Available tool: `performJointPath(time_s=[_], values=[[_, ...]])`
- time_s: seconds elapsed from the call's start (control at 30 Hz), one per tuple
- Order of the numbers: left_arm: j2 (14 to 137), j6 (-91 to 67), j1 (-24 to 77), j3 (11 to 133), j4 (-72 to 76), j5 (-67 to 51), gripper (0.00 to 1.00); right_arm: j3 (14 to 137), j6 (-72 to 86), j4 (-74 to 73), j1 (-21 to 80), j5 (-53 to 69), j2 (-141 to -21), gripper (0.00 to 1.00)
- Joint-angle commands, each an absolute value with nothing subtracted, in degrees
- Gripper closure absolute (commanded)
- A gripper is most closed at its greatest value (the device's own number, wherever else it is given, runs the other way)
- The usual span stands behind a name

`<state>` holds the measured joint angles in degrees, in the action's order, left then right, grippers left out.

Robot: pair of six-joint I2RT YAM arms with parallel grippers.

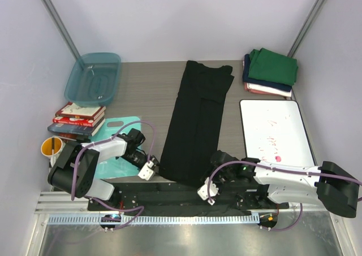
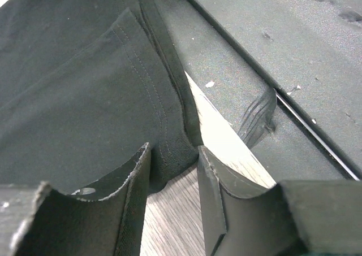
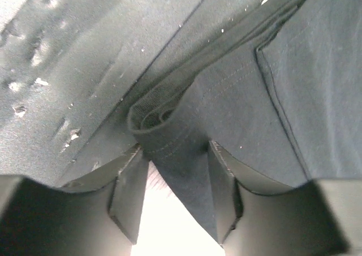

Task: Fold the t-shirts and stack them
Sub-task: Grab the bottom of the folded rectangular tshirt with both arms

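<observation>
A black t-shirt (image 1: pixel 195 120), folded lengthwise into a long strip, lies down the middle of the table, its near end hanging over the table's front edge. My left gripper (image 1: pixel 150 170) is at the strip's near left corner. In the left wrist view this gripper (image 2: pixel 172 154) stands partly open, with the stitched hem corner (image 2: pixel 164 154) between its tips. My right gripper (image 1: pixel 205 192) is at the near right corner; its jaws (image 3: pixel 175 151) are partly open around a rolled hem fold (image 3: pixel 164 126). Folded t-shirts (image 1: pixel 270 72), green on top of navy and pinkish-white, are stacked at the back right.
A teal tub (image 1: pixel 93 78) sits at the back left, with a pile of books (image 1: pixel 76 117), a teal mat (image 1: pixel 121 125) and a yellow cup (image 1: pixel 51 147) in front of it. A whiteboard (image 1: pixel 274 131) lies at the right. Walls enclose three sides.
</observation>
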<state>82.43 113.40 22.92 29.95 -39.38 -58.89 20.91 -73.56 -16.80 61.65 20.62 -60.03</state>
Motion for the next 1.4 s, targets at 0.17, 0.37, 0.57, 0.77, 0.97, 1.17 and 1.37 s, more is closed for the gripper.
performJointPath(time_s=[0.17, 0.37, 0.57, 0.77, 0.97, 1.17, 1.37], values=[[80.9, 149.7, 23.1, 28.0, -38.4, -58.1, 0.81, 22.3, -76.2, -16.8, 61.8, 23.0, -60.6, 0.76], [81.2, 149.7, 23.1, 28.4, -38.4, -60.1, 1.00, 23.1, -75.2, -18.9, 61.8, 22.3, -58.3, 0.99], [80.7, 149.8, 23.1, 28.8, -39.5, -61.8, 1.00, 26.7, -70.7, -24.5, 61.8, 23.1, -55.7, 0.99], [79.3, 149.1, 22.9, 32.6, -46.0, -63.2, 1.00, 29.4, -65.4, -28.9, 61.8, 21.4, -52.5, 0.99], [79.1, 146.6, 21.9, 37.1, -47.9, -64.6, 1.00, 30.4, -59.3, -28.7, 61.8, 16.0, -50.5, 0.99], [80.2, 138.5, 21.2, 42.6, -43.8, -64.3, 1.00, 31.1, -58.3, -26.0, 60.4, 6.7, -50.8, 0.99], [82.6, 127.5, 20.6, 45.9, -32.8, -62.8, 1.00, 33.0, -61.0, -20.8, 52.1, 4.1, -55.9, 0.99]])
